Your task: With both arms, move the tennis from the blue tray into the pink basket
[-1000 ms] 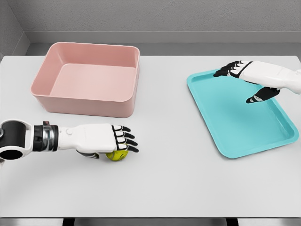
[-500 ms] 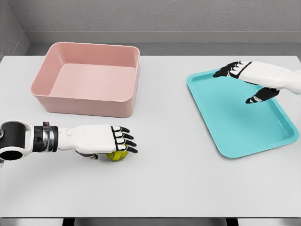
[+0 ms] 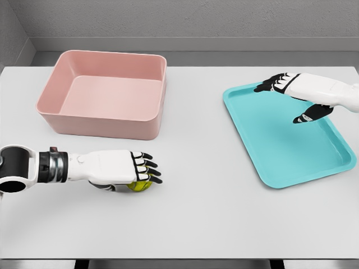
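the tennis ball lies on the white worktop toward its front left corner, under the left hand, whose fingers reach out past the ball and do not yet grip it. the pink basket stands near the back left corner, behind the ball and apart from it. the blue tray lies along the right edge. the right hand hovers over the tray's back end, fingers spread wide and holding nothing.
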`<action>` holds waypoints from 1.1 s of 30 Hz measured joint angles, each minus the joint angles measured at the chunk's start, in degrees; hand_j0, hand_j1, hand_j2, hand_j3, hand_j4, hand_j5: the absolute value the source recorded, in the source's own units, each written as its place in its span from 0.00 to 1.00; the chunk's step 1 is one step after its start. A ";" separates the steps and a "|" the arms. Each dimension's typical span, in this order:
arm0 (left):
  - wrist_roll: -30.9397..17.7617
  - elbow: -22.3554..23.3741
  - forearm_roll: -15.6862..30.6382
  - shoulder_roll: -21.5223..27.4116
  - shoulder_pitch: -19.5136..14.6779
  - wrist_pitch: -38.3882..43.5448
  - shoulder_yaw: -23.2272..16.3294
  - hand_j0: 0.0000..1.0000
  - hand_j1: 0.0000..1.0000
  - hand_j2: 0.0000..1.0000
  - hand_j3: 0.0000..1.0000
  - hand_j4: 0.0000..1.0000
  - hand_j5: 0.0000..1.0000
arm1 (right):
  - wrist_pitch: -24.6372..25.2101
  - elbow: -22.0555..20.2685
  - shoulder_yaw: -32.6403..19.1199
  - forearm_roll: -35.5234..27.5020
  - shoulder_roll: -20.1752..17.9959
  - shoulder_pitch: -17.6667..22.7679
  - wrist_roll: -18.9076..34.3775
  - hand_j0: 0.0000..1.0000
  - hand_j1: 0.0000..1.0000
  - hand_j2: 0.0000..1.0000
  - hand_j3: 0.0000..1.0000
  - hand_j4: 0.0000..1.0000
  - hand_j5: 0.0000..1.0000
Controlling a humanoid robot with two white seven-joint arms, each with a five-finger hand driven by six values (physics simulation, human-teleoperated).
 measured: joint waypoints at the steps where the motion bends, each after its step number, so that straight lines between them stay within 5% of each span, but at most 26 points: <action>1: 0.00 0.00 0.01 0.02 0.00 0.00 0.04 0.99 0.99 0.99 0.99 0.99 0.99 | 0.00 0.00 0.00 0.00 0.00 0.00 -0.01 1.00 1.00 1.00 1.00 1.00 1.00; 14: 0.13 -0.09 0.63 0.26 0.09 0.04 0.23 0.70 0.70 0.70 0.70 0.70 0.70 | 0.00 0.00 0.00 0.00 0.01 0.00 -0.02 1.00 1.00 1.00 1.00 1.00 1.00; 33: 0.13 -0.09 1.03 1.28 0.00 0.02 0.37 0.62 0.62 0.62 0.62 0.62 0.62 | 0.00 0.00 0.00 0.01 0.06 0.35 0.01 1.00 1.00 1.00 1.00 1.00 1.00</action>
